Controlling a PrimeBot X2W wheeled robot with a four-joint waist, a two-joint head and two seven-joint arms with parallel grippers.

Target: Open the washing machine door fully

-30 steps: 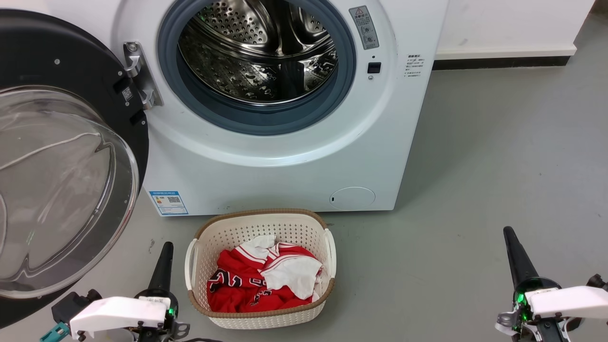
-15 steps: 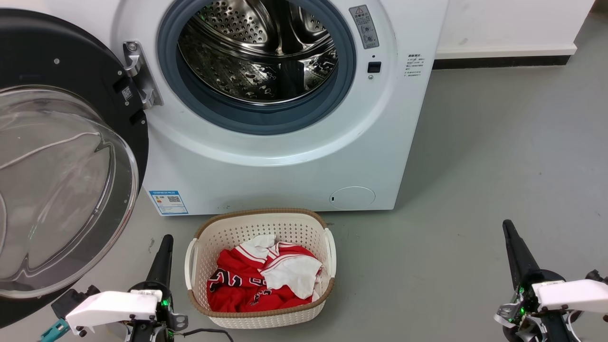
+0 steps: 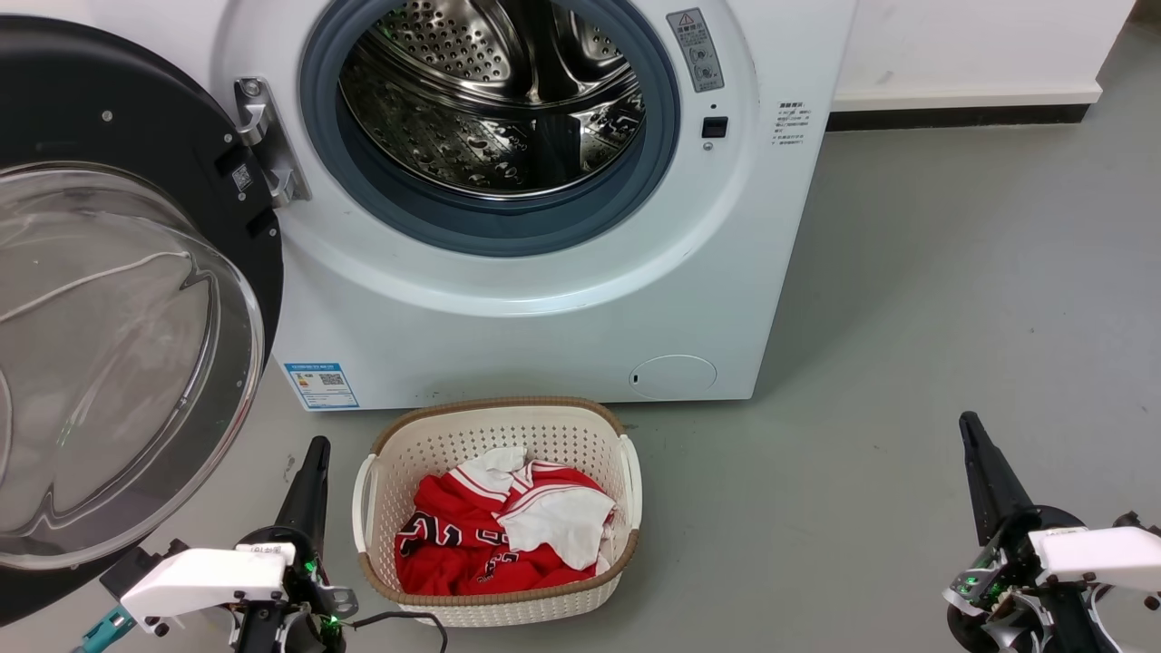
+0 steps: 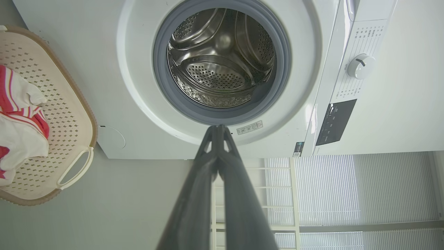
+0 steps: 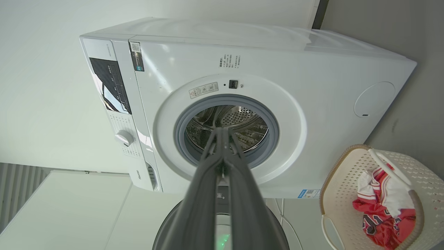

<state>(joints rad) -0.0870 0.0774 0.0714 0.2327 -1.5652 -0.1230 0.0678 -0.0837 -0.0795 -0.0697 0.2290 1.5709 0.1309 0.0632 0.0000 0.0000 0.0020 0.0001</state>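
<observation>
Head view, item 1: washing machine door (image 3: 118, 345). Round, with a glossy black rim and a bulging clear glass bowl at centre. It stands swung wide to the robot's left of the port, with its inner face and bowl turned toward the camera and its left part cut off by the frame edge. A metal hinge (image 3: 268, 141) fixes it at the port's left side. Neither gripper touches it.

Item 2: white washing machine (image 3: 544, 317), port uncovered. A grey rubber ring (image 3: 508, 231) surrounds the perforated steel drum (image 3: 499, 100). The front carries a dark latch socket (image 3: 714, 128) right of the port, a blue label (image 3: 322, 385) at lower left and a round flap (image 3: 673, 376) at lower right. The left wrist view adds a control dial (image 4: 360, 66) on the top panel.

Item 3: cream perforated basket (image 3: 494, 406). It sits on the grey floor (image 3: 907, 317) just in front of the machine and holds red and white garments (image 3: 499, 535).

Item 4: left gripper (image 3: 317, 446). Low at the left, just beside the basket's left handle. In the left wrist view its fingers (image 4: 194, 194) meet at the tips with nothing between them.

Item 5: right gripper (image 3: 967, 422). Low at the right over bare floor, well apart from basket and machine. In the right wrist view its fingers (image 5: 204, 194) likewise meet tip to tip, empty.
</observation>
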